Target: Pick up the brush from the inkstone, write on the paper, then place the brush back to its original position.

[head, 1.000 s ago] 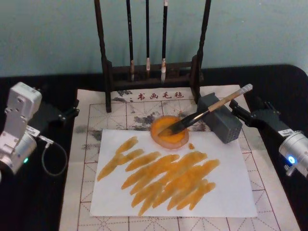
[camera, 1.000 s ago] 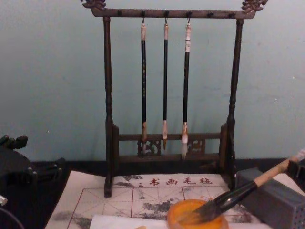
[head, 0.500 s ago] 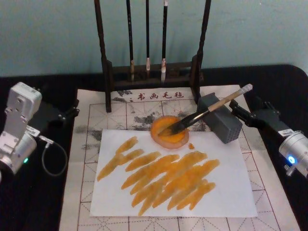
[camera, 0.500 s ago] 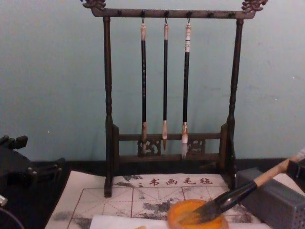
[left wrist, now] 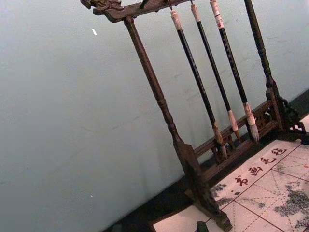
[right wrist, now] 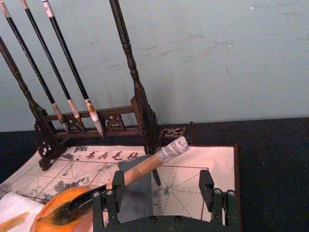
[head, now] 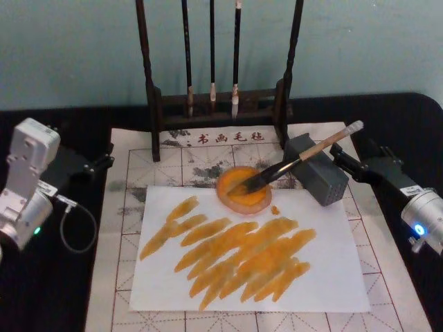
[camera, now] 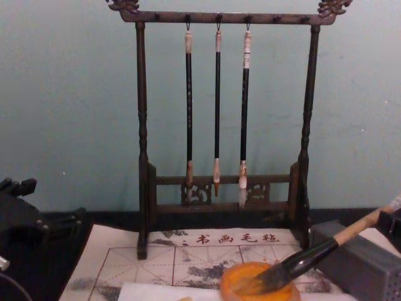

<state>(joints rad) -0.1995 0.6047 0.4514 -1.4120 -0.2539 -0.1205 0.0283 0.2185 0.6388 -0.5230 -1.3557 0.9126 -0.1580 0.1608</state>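
Four brushes (head: pixel 297 159), one inkstone (head: pixel 243 188), one paper (head: pixel 332 270).

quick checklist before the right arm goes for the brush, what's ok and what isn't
1. Brush tuft in the inkstone, handle propped on the grey block: ok.
2. Right gripper open, fingers both on the near side of the handle, not yet touching it: ok.
3. Left gripper parked off the mat's left edge: ok.
4. Paper flat, but already covered in orange strokes: not ok.
5. Ink left in the inkstone: ok.
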